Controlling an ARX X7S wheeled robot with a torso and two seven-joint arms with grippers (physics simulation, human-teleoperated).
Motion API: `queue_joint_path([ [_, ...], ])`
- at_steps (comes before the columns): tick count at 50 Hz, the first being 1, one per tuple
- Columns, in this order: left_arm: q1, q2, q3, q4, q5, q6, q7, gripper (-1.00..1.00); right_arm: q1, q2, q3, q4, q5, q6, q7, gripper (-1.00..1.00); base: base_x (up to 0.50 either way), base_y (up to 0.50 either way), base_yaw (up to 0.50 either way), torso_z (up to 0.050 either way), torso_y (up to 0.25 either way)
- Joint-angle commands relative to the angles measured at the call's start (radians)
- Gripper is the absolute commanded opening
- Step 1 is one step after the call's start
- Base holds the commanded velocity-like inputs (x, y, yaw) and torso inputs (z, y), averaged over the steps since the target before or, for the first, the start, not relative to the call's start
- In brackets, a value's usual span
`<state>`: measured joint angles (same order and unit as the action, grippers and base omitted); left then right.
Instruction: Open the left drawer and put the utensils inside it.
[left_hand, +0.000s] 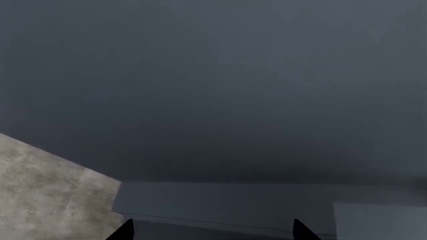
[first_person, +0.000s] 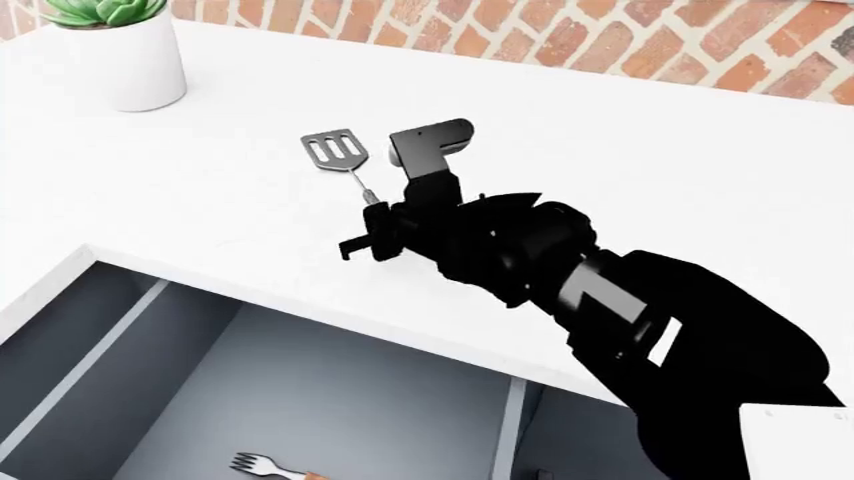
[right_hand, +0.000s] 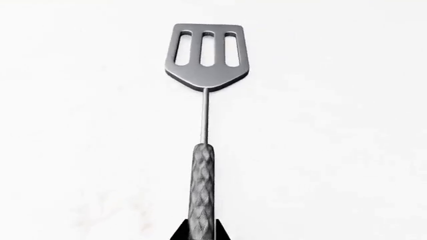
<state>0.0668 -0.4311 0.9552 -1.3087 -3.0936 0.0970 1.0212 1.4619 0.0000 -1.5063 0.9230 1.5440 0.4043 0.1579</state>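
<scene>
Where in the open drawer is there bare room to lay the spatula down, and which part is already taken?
The left drawer is mostly bare: grey floor between the divider ridge and the right wall, plus the narrow strip left of that ridge. Only the near edge is occupied, where the fork lies. The right gripper holds the spatula over the white counter.

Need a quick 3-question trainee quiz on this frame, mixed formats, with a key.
1. True or false: the short fork with the orange-brown wooden handle already lies inside the open grey-lined drawer.
2. Where is the grey metal slotted spatula? A) in the drawer B) on the white countertop C) in the white plant pot
3. Fill in: the right gripper is at the spatula's ____ end.

Key:
1. True.
2. B.
3. Handle; the wrist view shows the dark fingertips on either side of the textured handle, though a firm clamp cannot be confirmed.
</scene>
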Motion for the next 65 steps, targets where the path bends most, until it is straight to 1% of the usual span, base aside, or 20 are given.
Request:
queue_joint_path([
  [1, 0.000, 0.000, 0.000, 0.000, 0.000, -0.006, 0.000, 1.00, -0.002, 0.000, -0.068, 0.043, 0.059, 0.020, 0.101, -1.00, 0.00, 0.00, 0.00, 0.000, -0.010],
  [4, 0.001, -0.001, -0.001, 0.000, -0.001, -0.008, 0.001, 1.00, 0.017, 0.000, -0.070, 0.044, 0.024, 0.006, 0.125, -1.00, 0.00, 0.00, 0.00, 0.000, 0.000],
  [12, 0.002, -0.001, -0.003, 0.000, -0.001, -0.008, 0.003, 1.00, 0.173, 0.001, -0.055, -0.049, 0.009, 0.027, 0.150, -1.00, 0.00, 0.00, 0.00, 0.000, 0.000],
  [13, 0.002, -0.002, -0.005, 0.000, -0.002, -0.010, 0.003, 1.00, 0.180, 0.023, -0.052, -0.112, 0.008, 0.025, 0.164, -1.00, 0.00, 0.00, 0.00, 0.000, 0.000],
  [14, 0.002, -0.003, -0.006, 0.000, -0.002, -0.011, 0.003, 1.00, 0.202, 0.099, -0.039, -0.262, 0.024, 0.039, 0.235, -1.00, 0.00, 0.00, 0.00, 0.000, 0.000],
  [15, 0.002, -0.003, -0.007, 0.000, -0.002, -0.011, 0.005, 1.00, 0.208, 0.129, -0.030, -0.365, 0.037, 0.046, 0.263, -1.00, 0.00, 0.00, 0.00, 0.000, 0.000],
  [18, 0.004, -0.005, -0.011, 0.000, -0.002, -0.011, 0.008, 1.00, 0.269, 0.279, 0.003, -0.700, 0.093, 0.098, 0.384, -1.00, 0.00, 0.00, 0.00, 0.000, 0.000],
  [19, 0.004, -0.006, -0.012, 0.000, -0.002, -0.011, 0.010, 1.00, 0.278, 0.299, 0.012, -0.734, 0.113, 0.108, 0.402, -1.00, 0.00, 0.00, 0.00, 0.000, 0.000],
  [23, 0.006, -0.006, -0.018, 0.000, -0.002, -0.011, 0.009, 1.00, 0.333, 0.431, 0.024, -1.013, 0.171, 0.173, 0.500, -1.00, 0.00, 0.00, 0.00, 0.000, 0.000],
  [25, 0.005, -0.007, -0.019, 0.000, -0.001, -0.011, 0.007, 1.00, 0.334, 0.452, 0.032, -1.061, 0.196, 0.176, 0.512, -1.00, 0.00, 0.00, 0.00, 0.000, 0.000],
  [26, 0.006, -0.007, -0.021, 0.000, -0.002, -0.010, 0.007, 1.00, 0.340, 0.485, 0.032, -1.146, 0.216, 0.195, 0.514, -1.00, 0.00, 0.00, 0.00, 0.000, 0.000],
  [28, 0.006, -0.007, -0.022, 0.000, -0.001, -0.010, 0.007, 1.00, 0.339, 0.486, 0.033, -1.148, 0.216, 0.196, 0.515, -1.00, 0.00, 0.00, 0.00, 0.000, 0.000],
  [29, 0.007, -0.008, -0.024, 0.000, -0.002, -0.008, 0.007, 1.00, 0.361, 0.515, 0.032, -1.242, 0.276, 0.245, 0.467, -1.00, 0.00, 0.00, 0.00, 0.000, 0.000],
  [30, 0.007, -0.009, -0.026, 0.000, -0.003, -0.010, 0.007, 1.00, 0.368, 0.522, 0.034, -1.274, 0.285, 0.260, 0.439, -1.00, 0.00, 0.00, 0.00, 0.000, 0.000],
  [33, 0.007, -0.009, -0.028, 0.000, -0.002, -0.011, 0.007, 1.00, 0.367, 0.520, 0.020, -1.298, 0.273, 0.282, 0.418, -1.00, 0.00, 0.00, 0.00, 0.000, 0.000],
  [34, 0.007, -0.008, -0.027, 0.000, 0.000, -0.009, 0.006, 1.00, 0.351, 0.522, 0.014, -1.324, 0.232, 0.278, 0.394, -1.00, 0.00, 0.00, 0.00, 0.000, 0.000],
  [41, 0.007, -0.008, -0.030, 0.000, 0.000, -0.007, 0.004, 1.00, 0.300, 0.507, -0.029, -1.412, 0.116, 0.293, 0.305, -1.00, 0.00, 0.00, 0.00, 0.000, 0.000],
  [48, 0.007, -0.008, -0.031, 0.000, 0.000, -0.004, 0.000, 1.00, 0.248, 0.482, -0.073, -1.375, 0.026, 0.297, 0.243, -1.00, 0.00, 0.00, 0.00, 0.000, 0.000],
  [58, 0.008, -0.007, -0.030, 0.000, 0.001, -0.017, 0.009, 1.00, 0.237, 0.477, -0.091, -1.419, -0.007, 0.305, 0.195, -1.00, 0.00, 0.00, 0.00, 0.000, 0.000],
  [65, 0.011, -0.011, -0.034, 0.000, -0.001, -0.043, 0.013, 1.00, 0.233, 0.469, -0.096, -1.417, -0.012, 0.310, 0.191, -1.00, 0.00, 0.00, 0.00, 0.000, 0.246],
])
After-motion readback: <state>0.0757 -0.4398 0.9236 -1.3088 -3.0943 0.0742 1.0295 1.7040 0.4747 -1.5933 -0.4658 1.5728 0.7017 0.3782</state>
